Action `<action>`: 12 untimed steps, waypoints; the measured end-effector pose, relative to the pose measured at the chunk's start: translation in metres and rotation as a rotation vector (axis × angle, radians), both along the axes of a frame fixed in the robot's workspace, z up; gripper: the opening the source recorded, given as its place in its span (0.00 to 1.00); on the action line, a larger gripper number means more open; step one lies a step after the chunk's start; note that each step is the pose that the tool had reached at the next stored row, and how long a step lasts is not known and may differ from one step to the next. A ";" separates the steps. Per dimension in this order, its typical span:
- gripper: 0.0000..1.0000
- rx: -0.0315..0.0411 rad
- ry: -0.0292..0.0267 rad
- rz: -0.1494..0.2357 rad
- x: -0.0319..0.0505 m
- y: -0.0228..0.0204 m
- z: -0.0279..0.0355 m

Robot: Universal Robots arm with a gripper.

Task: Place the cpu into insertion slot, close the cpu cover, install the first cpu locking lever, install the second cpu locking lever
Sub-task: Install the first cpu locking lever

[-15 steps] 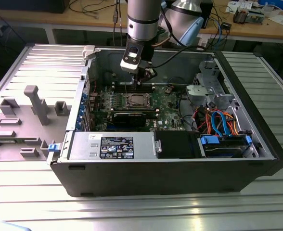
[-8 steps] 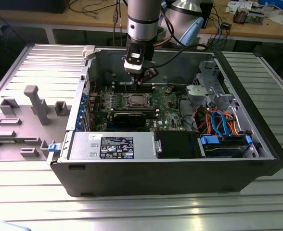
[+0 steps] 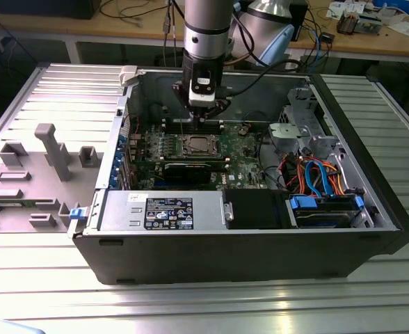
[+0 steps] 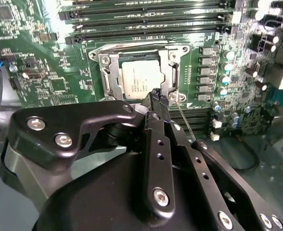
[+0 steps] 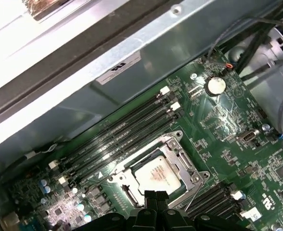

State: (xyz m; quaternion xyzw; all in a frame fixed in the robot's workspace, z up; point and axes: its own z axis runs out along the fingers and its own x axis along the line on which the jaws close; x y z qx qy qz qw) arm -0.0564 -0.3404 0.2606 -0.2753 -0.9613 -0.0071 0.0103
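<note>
Gripper (image 4: 156,96) tips, pinched narrow on nothing, are hanging just beside the cpu (image 4: 140,79), which is lying in the insertion slot (image 4: 136,48) under the flat cpu cover (image 4: 113,76), centre of the exterior view; blue cables (image 3: 317,179) are trailing lower right.

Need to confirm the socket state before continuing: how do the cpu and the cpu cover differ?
The cpu is a solid pale grey square; the cpu cover is a shinier silver frame with an open window. The cpu sits in the middle; the cpu cover lies around its edges. Both lie flat, parallel to the green board.
</note>
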 end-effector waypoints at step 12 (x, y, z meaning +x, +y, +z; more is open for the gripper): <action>0.11 0.0202 -0.0164 0.045 -0.0089 -0.0003 0.0000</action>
